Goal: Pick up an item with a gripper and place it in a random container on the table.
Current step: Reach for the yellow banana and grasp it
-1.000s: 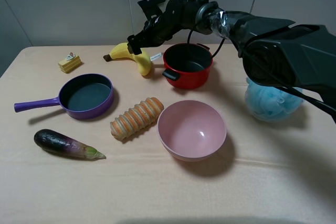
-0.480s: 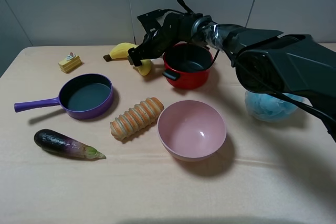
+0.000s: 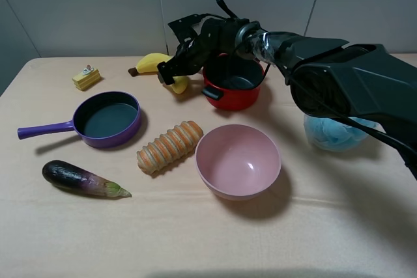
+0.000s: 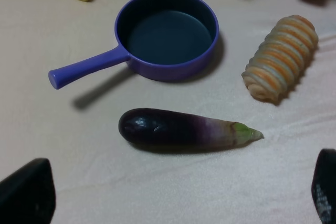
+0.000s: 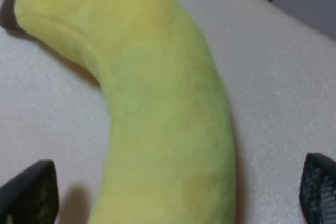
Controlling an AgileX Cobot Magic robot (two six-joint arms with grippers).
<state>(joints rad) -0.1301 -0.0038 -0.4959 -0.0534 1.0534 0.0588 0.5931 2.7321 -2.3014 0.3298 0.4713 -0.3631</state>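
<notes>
The yellow plush banana [image 3: 150, 62] lies on the beige table [image 3: 195, 239] at the back, left of the red pot. My right gripper [image 3: 171, 73] is low over its middle and open. In the right wrist view the banana [image 5: 163, 108] fills the frame between the two black fingertips [image 5: 29, 192], which stand apart on either side of it. The pale pink bowl [image 3: 238, 161] stands empty at the front centre. My left gripper [image 4: 176, 192] is open and empty above the table near the eggplant; it does not show in the exterior view.
A red two-handled pot [image 3: 233, 81] stands right beside the banana. A purple frying pan [image 3: 106, 118], a striped bread roll [image 3: 169, 146], a purple eggplant [image 3: 81, 179] and a small yellow cake piece [image 3: 86, 77] lie on the left. A blue fluffy object [image 3: 335, 131] sits on the right.
My right gripper has come down and a little to the left onto the banana, now covering its middle. The banana and the other things have not moved.
</notes>
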